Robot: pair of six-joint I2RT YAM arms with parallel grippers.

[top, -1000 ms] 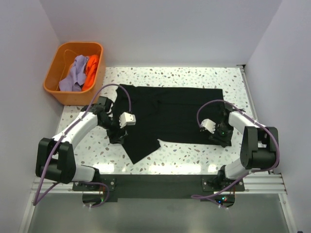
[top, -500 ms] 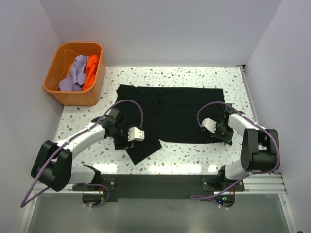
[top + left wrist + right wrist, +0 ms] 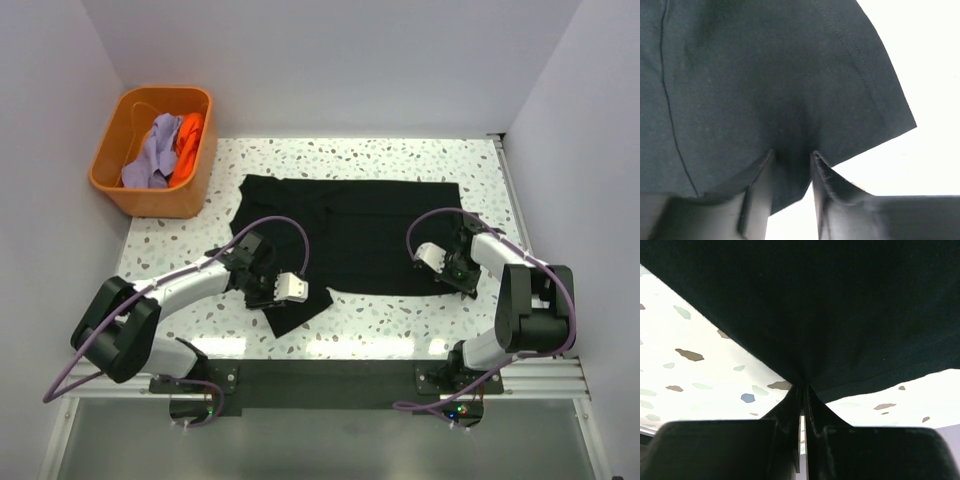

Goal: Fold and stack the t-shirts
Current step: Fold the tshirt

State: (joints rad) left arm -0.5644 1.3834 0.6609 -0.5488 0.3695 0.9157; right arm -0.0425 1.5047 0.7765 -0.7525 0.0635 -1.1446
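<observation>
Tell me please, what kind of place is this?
Probably a robotics test cell, not a home: plain white walls enclose a speckled table, two robot arms are bolted at its near edge, and a black t-shirt lies spread near an orange tub of clothes.

Three t-shirts [image 3: 360, 230], one orange tub [image 3: 150, 205], two robot arms [image 3: 185, 280].

Orange plastic tub [image 3: 150, 203]: far left corner, against left wall, standing at table's far-left edge. Rectangular, rounded rim, upright.
Table [image 3: 400, 160]: white terrazzo top, grey, brown and blue flecks, brightly lit.
Walls [image 3: 330, 60]: plain white, closing in back, left and right sides.
Black mounting plate [image 3: 330, 385]: along near edge, between aluminium rails [image 3: 545, 372].
Grey panel [image 3: 320, 440]: nearest camera, below plate.
</observation>
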